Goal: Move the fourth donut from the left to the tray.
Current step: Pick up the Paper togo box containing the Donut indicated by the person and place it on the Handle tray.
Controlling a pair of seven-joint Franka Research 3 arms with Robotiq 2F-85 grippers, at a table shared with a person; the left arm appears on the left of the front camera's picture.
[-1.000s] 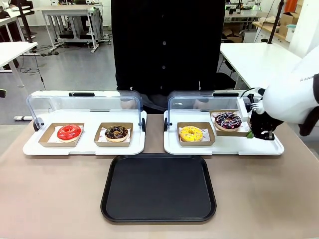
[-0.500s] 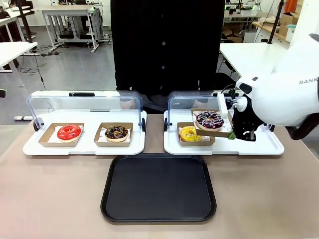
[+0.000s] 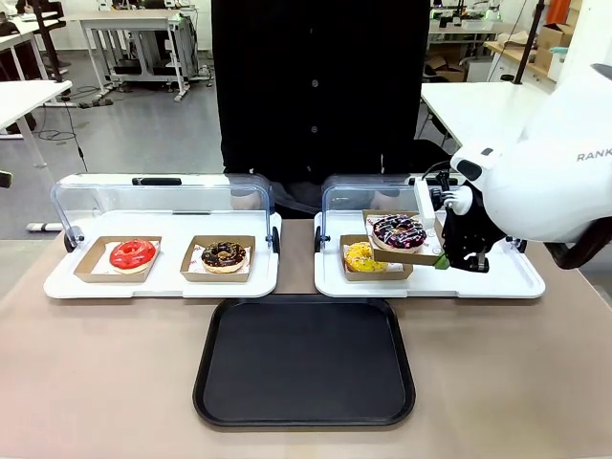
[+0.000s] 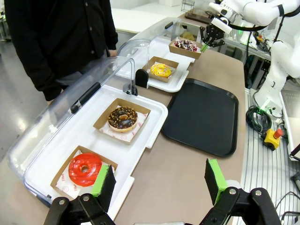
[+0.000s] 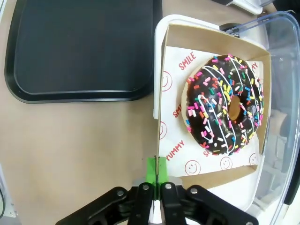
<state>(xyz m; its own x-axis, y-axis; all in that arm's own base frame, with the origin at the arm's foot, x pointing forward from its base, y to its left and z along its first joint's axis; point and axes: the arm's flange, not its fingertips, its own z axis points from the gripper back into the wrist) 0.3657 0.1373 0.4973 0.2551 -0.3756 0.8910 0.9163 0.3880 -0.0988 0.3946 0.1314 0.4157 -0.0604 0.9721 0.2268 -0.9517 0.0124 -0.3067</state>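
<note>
we see our right pincer (image 3: 443,259) closed on the near edge of the small cardboard tray (image 3: 406,252) that carries the fourth donut (image 3: 400,230), with the green pads (image 5: 157,169) pressed together on that edge. the chocolate donut with coloured sprinkles and white stripes sits tilted in its cardboard tray, lifted above the right white tray (image 3: 516,280) and overlapping the yellow donut (image 3: 364,256) just to its left in the front view. the black tray (image 3: 304,361) lies on the tabletop (image 3: 96,373) nearer to us, at the middle, with nothing on it. on the left white tray (image 3: 163,282) the red donut (image 3: 132,253) and the crumbed chocolate donut (image 3: 224,254) rest in their own cardboard trays under a raised clear lid (image 3: 158,199). our left pincer (image 4: 159,178) hangs with its fingers wide apart, holding nothing, over the tabletop's left end. a person in a black shirt (image 3: 320,86) stands at the far side.
</note>
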